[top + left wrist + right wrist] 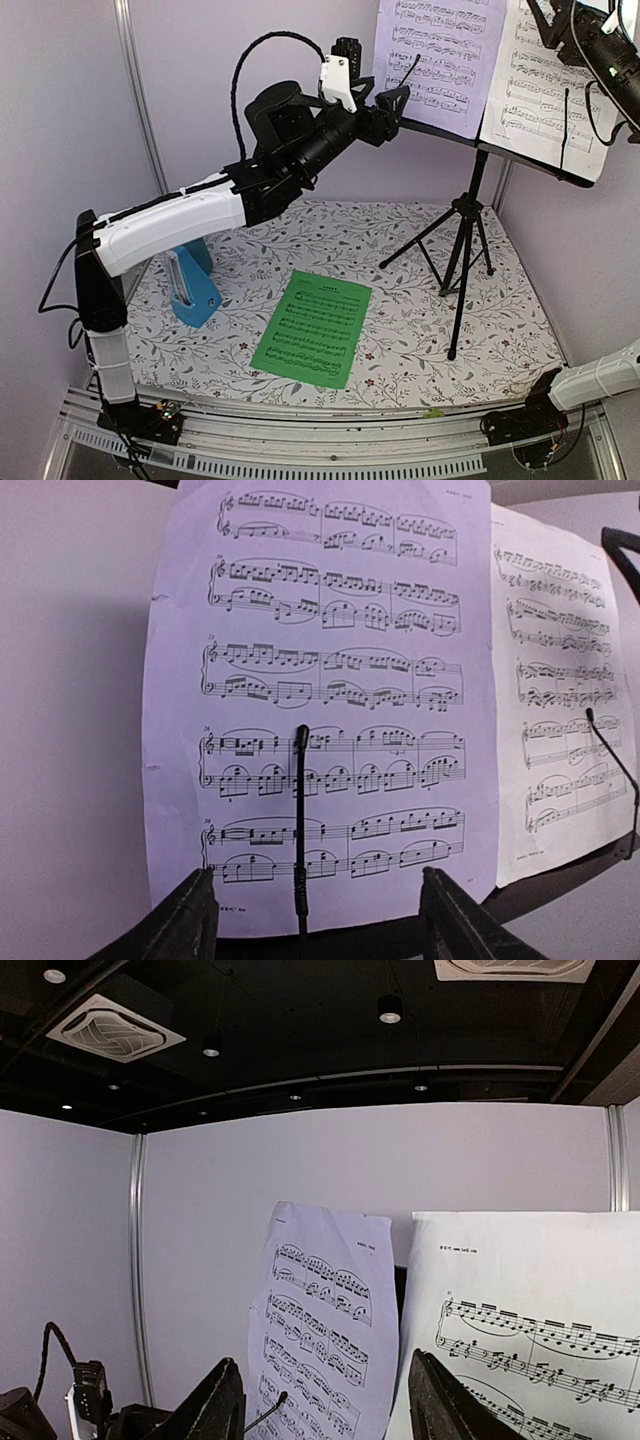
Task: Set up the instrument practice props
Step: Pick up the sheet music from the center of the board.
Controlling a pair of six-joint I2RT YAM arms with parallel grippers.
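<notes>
The black tripod music stand (465,235) stands at the back right of the table. Two white sheet-music pages lean upright on its desk, the left page (440,50) (330,630) (320,1310) and the right page (545,90) (555,680) (530,1300). A thin black retaining wire (301,810) crosses the left page. My left gripper (388,105) (318,880) hangs open in front of the left page's bottom edge, holding nothing. My right gripper (560,30) (326,1360) is high by the right page, open and empty. A green page (312,328) lies flat mid-table. The blue metronome (195,285) stands at the left, under my left arm.
A floral cloth (400,330) covers the table. Lilac booth walls close it in at the back and both sides, with a metal post (140,90) at the back left. The stand's tripod legs (455,320) spread over the right half.
</notes>
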